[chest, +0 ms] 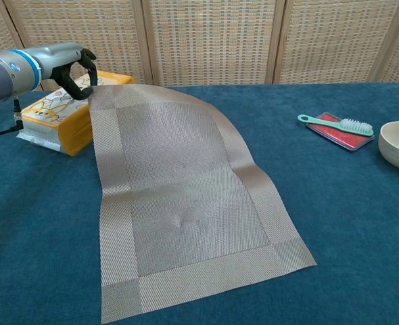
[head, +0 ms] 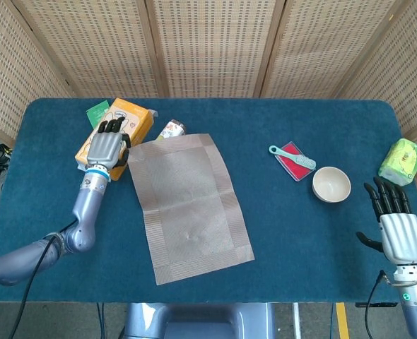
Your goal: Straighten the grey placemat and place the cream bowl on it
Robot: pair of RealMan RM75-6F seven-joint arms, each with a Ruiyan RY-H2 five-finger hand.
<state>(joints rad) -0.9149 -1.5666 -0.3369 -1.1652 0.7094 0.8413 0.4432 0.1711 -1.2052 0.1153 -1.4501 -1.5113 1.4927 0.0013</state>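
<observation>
Placemat (head: 191,205), grey woven, thin and limp, skewed on the table (head: 300,212) left of the cream bowl (head: 331,184); left hand (head: 107,149) opens at its far-left corner. Bowl looks rigid and light, probably best taken by the rim; right hand (head: 395,227) holds nothing, fingers spread, near the bowl.

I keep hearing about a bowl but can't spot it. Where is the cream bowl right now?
The cream bowl sits on the table's right side in the head view, beside the red pad with the green brush, well apart from the grey placemat and ahead of the right hand.
</observation>
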